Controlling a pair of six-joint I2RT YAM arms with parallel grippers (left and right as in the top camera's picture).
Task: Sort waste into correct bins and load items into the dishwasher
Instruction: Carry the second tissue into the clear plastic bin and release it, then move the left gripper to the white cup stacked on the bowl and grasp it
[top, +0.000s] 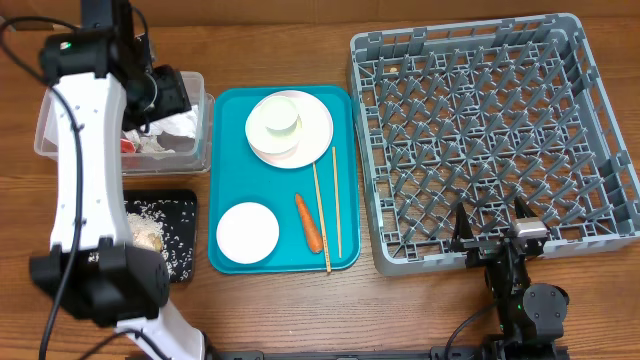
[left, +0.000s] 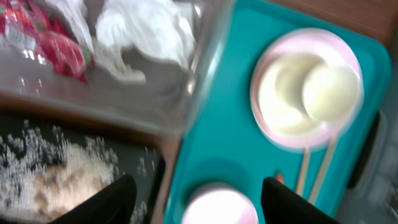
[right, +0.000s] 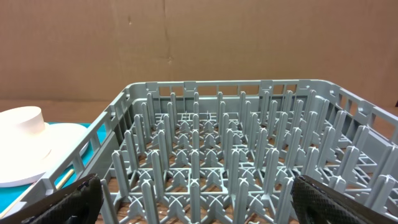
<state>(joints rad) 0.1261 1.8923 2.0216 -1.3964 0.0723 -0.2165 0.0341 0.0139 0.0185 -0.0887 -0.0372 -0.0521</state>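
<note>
Overhead evenly bright, soft shadows; left wrist view motion-blurred, clear tub (left: 112, 93) smeared (right wrist sharp).

table (top: 290, 310): brown wood grain | backdrop (right: 199, 37): plain brown board, possibly cardboard | light: even, soft

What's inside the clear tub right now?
Crumpled white tissue and the red snack wrapper lie inside the clear tub. In the overhead view the left arm covers its middle, so anything beneath is hidden.

Grey plastic dish rack (top: 480, 130), glossy teal tray (top: 235, 150), clear plastic tub (top: 204, 135), wooden chopsticks (top: 336, 200)
</note>
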